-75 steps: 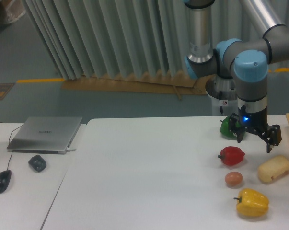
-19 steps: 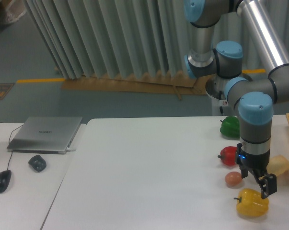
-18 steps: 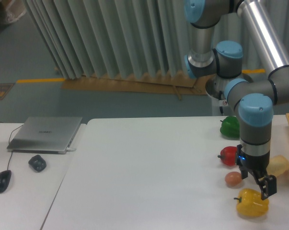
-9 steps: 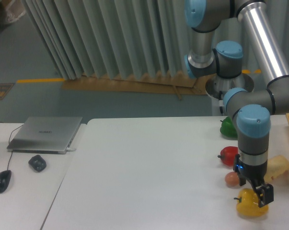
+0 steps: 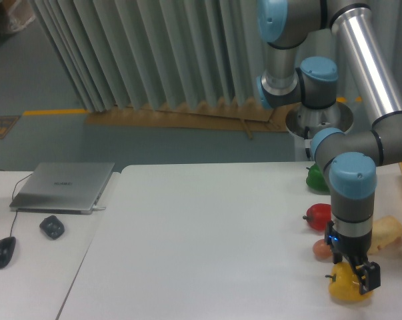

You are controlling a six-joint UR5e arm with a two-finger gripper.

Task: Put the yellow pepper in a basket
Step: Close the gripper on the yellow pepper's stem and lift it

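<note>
Yellow pepper (image 5: 347, 289) near table's (image 5: 207, 247) front edge.

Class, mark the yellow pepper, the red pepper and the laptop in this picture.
yellow pepper (image 5: 342, 290): fixed camera, left lobe below the gripper.
red pepper (image 5: 318, 217): fixed camera, visible left side.
laptop (image 5: 62, 186): fixed camera, middle of closed lid.

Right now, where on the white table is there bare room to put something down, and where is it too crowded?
The white table is bare across its left and middle, from its left edge to the red pepper. The right end is crowded: green pepper, red pepper, small egg-shaped thing, beige lump, and the gripper over the yellow pepper.
</note>
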